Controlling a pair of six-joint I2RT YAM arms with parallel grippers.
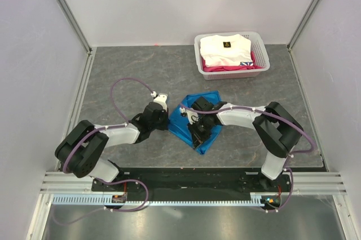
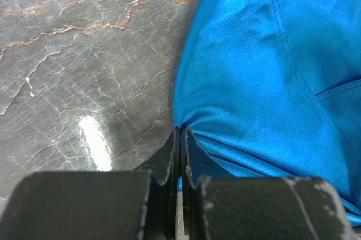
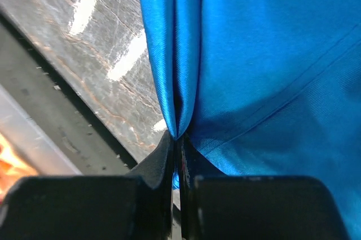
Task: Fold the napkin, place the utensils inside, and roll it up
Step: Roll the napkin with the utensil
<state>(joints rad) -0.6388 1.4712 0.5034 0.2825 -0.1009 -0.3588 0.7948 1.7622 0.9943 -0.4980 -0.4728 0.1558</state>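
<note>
The bright blue napkin [image 1: 183, 120] lies bunched on the grey table between the two arms. My left gripper [image 1: 167, 120] is shut on the napkin's left edge; in the left wrist view the cloth [image 2: 265, 71] is pinched between the closed jaws [image 2: 181, 134]. My right gripper [image 1: 198, 134] is shut on the napkin's near part; in the right wrist view a fold of cloth [image 3: 254, 65] runs into the closed jaws [image 3: 177, 137]. The utensils are hidden or out of view.
A white basket [image 1: 258, 44] with folded white and pink clothes stands at the back right. Grey marbled tabletop [image 1: 124, 71] spreads around the napkin. A black rail [image 1: 192, 179] runs along the near edge. White walls enclose the sides and back.
</note>
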